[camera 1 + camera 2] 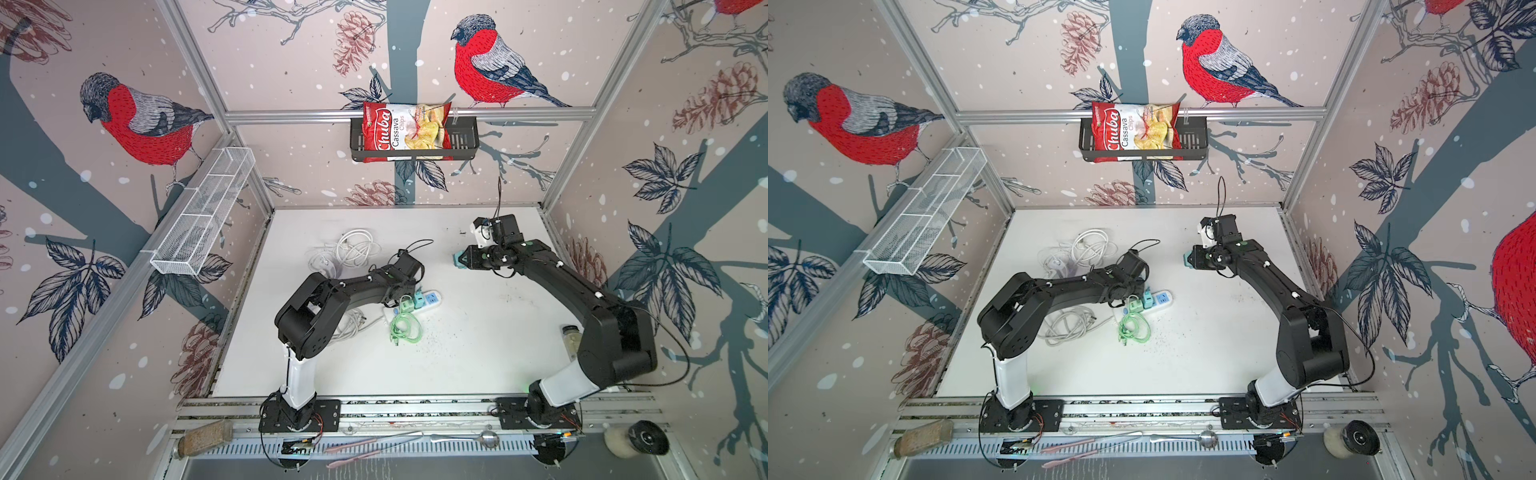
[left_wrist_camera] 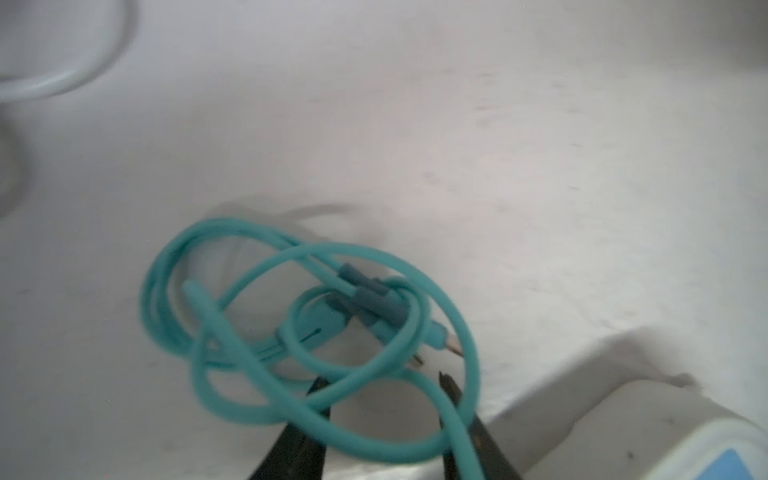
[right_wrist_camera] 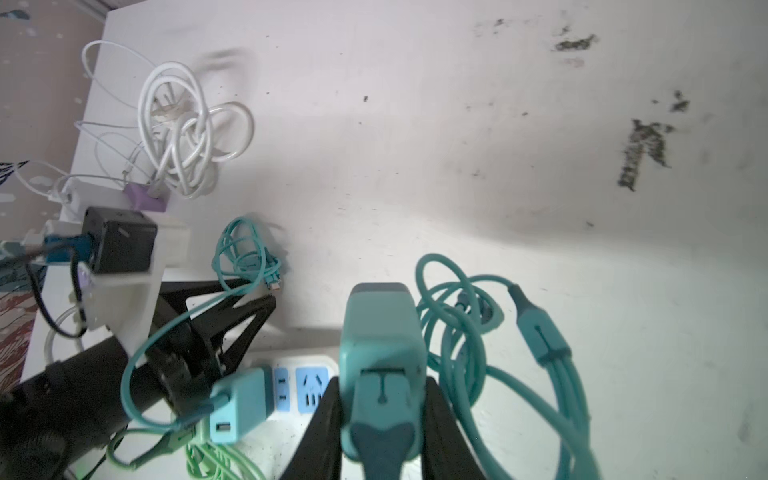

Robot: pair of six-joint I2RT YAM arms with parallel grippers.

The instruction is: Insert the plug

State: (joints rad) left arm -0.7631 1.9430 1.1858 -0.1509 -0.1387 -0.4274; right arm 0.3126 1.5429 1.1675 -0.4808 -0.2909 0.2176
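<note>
The right fingers [image 3: 326, 424] are clamping a teal charger plug [image 3: 380, 345] by its flat sides. They are carrying it, seemingly lifted off the surface, well apart from the white power strip [image 1: 432, 297]. The left fingers [image 2: 291, 453] are standing parted just beside the strip, with a teal cable [image 2: 307, 291] looping between them unpinched.

To do this step well, the right arm should be bringing the plug over the free blue socket [image 3: 311, 386] at the strip's end. It should be squaring the prongs, hidden here, to the slots, then pressing straight down while the left fingers are steadying the strip.

Counting:
- one strip
- two chargers sitting in the strip, one light green [image 1: 405, 306] and one teal [image 1: 419, 298]
- a third charger in hand
- a purple one [image 3: 147, 198] among white cables beyond the strip
- two teal cable coils
- one green coil [image 1: 405, 330]
</note>
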